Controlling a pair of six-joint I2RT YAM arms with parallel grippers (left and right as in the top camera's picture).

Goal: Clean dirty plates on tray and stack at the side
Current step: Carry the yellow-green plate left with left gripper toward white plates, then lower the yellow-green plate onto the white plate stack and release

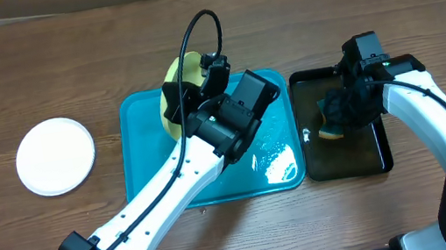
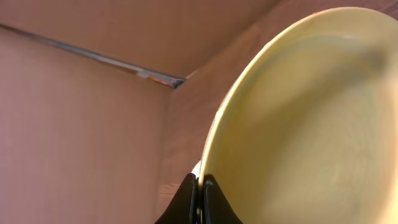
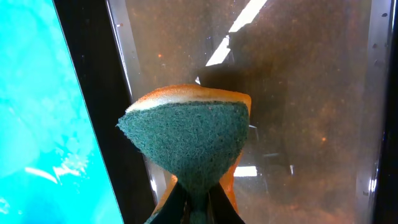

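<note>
Two pinches: left gripper [image 2: 199, 194] on plate [image 2: 298, 124] rim, right gripper [image 3: 198, 204] on sponge [image 3: 186, 137].
Wiping pressure could slip that thin hold.

Table [image 1: 38, 73]: brown wood grain, dry where visible.

Black tray [image 1: 345, 158]: rectangular, on the table's right side. The floor is wet and glossy with streaks of reflected light, and small orange specks are scattered across it.

Sponge [image 3: 186, 140]: over the black tray, pinched into a fold. Green scouring face outward, orange foam behind.

Cardboard wall [image 2: 74, 143]: behind the table, with a tape strip [image 2: 93, 57] along its seam.
</note>
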